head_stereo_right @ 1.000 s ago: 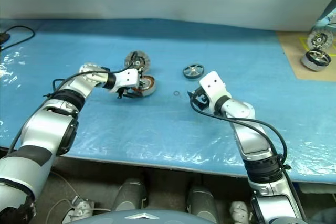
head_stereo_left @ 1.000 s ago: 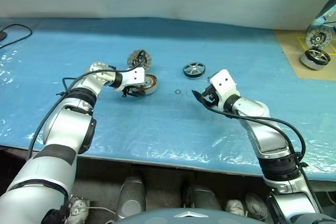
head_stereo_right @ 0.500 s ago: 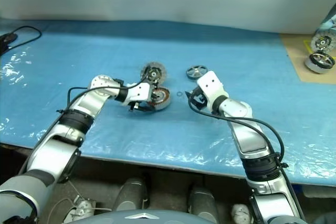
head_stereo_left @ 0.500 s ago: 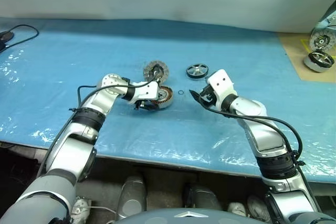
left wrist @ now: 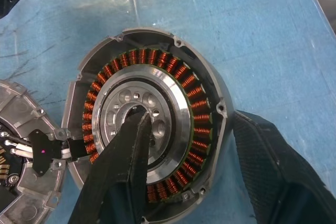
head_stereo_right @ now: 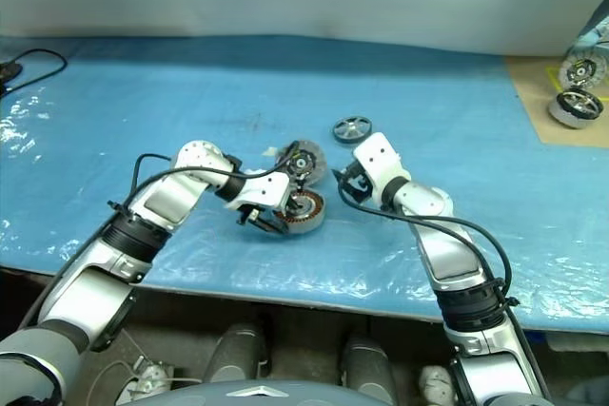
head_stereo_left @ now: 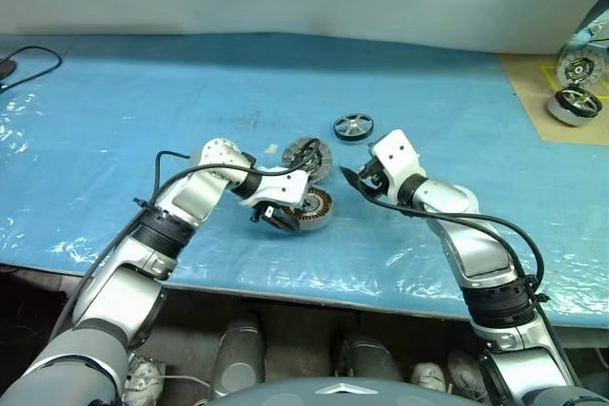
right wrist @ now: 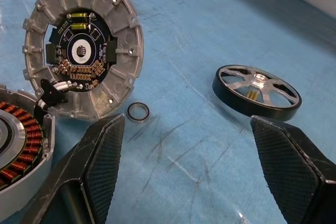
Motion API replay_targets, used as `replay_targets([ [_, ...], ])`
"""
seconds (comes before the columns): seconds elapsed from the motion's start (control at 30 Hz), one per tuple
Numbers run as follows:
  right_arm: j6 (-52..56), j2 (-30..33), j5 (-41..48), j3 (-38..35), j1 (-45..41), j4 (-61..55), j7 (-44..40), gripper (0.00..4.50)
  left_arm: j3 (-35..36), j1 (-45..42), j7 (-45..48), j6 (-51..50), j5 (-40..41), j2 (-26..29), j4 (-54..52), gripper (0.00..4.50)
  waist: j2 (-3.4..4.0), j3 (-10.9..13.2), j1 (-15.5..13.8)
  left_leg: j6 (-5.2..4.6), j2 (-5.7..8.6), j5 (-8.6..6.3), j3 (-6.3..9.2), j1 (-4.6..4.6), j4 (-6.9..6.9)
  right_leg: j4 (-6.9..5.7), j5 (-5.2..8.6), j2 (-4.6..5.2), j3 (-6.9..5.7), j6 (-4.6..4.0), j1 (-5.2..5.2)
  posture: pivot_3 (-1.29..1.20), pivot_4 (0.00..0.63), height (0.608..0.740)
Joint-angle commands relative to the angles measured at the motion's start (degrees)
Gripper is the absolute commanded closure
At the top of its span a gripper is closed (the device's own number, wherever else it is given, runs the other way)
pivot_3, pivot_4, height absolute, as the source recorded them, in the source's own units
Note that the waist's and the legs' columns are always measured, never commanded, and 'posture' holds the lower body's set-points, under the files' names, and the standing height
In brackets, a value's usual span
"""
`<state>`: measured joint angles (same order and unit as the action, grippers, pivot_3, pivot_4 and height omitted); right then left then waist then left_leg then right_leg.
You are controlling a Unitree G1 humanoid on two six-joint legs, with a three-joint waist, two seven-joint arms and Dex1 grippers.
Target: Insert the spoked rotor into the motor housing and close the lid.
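Gripping the housing (left wrist: 152,129) wall, the left gripper (head_stereo_left: 276,217) had one finger (left wrist: 121,166) inside the centre bore and one outside, mid-table near the front edge. The lid (right wrist: 84,45) lay open beside it. The rotor (right wrist: 257,92) sat farther back. The right gripper (head_stereo_left: 366,178) hovered wide open, empty.

motor housing (right wrist: 18,150): cut by the lower left edge in the right wrist view | lid (left wrist: 23,156): cut by the left edge in the left wrist view | second motor (head_stereo_left: 574,92): far right, too small for detail
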<state>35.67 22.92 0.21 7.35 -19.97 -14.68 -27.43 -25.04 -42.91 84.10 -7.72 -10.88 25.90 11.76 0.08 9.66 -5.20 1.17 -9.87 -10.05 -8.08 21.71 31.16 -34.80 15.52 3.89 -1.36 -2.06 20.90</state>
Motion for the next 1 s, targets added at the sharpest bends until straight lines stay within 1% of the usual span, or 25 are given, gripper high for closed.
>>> replay_targets([
  [0.03,-0.68,-0.21,0.43,-0.35,0.1,-2.07,0.42,0.49,-5.22,2.49,-0.03,-1.07,-3.78,2.04,2.45,2.45,0.03,-0.02,0.15,0.0,0.0,0.0,-0.04,-0.03,0.0,0.0,0.0,0.0,0.01,0.0,-0.01,0.0,0.15,0.74],
  [0.2,-1.0,-0.26,0.46,-0.15,-0.3,-1.35,0.22,0.49,-5.79,2.9,-1.54,0.91,-3.44,2.57,2.3,2.45,0.11,-0.07,0.64,-0.01,-0.02,-0.01,-0.29,-0.3,0.0,-0.04,0.03,0.0,0.09,-0.04,-0.24,0.0,0.15,0.74],
  [0.27,-1.15,-0.29,0.42,0.03,-0.69,-0.99,0.07,0.49,-5.57,3.0,-1.69,2.0,-2.77,2.67,2.09,1.74,0.13,-0.08,0.75,-0.03,-0.02,0.0,-0.31,-0.4,0.01,-0.04,0.13,0.01,0.14,-0.22,-0.3,0.0,0.15,0.74],
  [0.4,-1.58,-0.27,0.3,0.23,-1.08,-0.22,-0.12,0.49,-4.6,2.86,-3.7,0.76,-2.7,2.78,1.7,0.56,0.13,-0.08,1.03,-0.07,-0.05,0.02,-0.32,-0.39,0.02,-0.05,0.13,0.01,0.21,-0.23,-0.26,0.0,0.15,0.74],
  [0.7,-2.67,-0.43,0.43,0.59,-1.38,0.69,-0.41,0.49,-1.08,5.03,-6.81,1.09,-0.11,6.33,-2.76,0.56,0.14,-0.08,1.34,-0.1,-0.08,0.04,-0.33,-0.28,0.01,-0.13,0.13,-0.01,0.24,-0.23,-0.08,0.0,0.15,0.74],
  [0.83,-3.57,0.08,2.19,-0.5,-1.87,0.57,-2.55,0.49,2.46,6.42,-7.84,-3.28,4.66,6.38,-6.89,0.56,0.14,-0.08,1.44,-0.1,-0.08,0.04,-0.35,-0.07,0.04,-0.19,0.04,-0.03,0.25,-0.09,0.15,0.0,0.15,0.74],
  [0.9,-3.74,0.45,3.35,-1.05,-1.93,0.22,-3.93,0.49,3.7,7.4,-8.51,-2.2,6.16,6.88,-8.07,0.56,0.14,-0.08,1.41,-0.1,-0.08,0.05,-0.35,0.12,0.06,-0.21,0.01,-0.03,0.24,-0.03,0.3,0.0,0.15,0.74],
  [1.0,-4.43,1.24,3.85,-1.24,-2.22,0.96,-5.0,0.49,5.4,8.96,-7.79,-4.92,9.71,7.91,-11.28,0.56,0.14,-0.08,1.34,-0.28,-0.06,0.16,-0.37,0.31,0.07,-0.21,-0.01,-0.04,0.17,-0.01,0.43,0.0,0.15,0.74],
])
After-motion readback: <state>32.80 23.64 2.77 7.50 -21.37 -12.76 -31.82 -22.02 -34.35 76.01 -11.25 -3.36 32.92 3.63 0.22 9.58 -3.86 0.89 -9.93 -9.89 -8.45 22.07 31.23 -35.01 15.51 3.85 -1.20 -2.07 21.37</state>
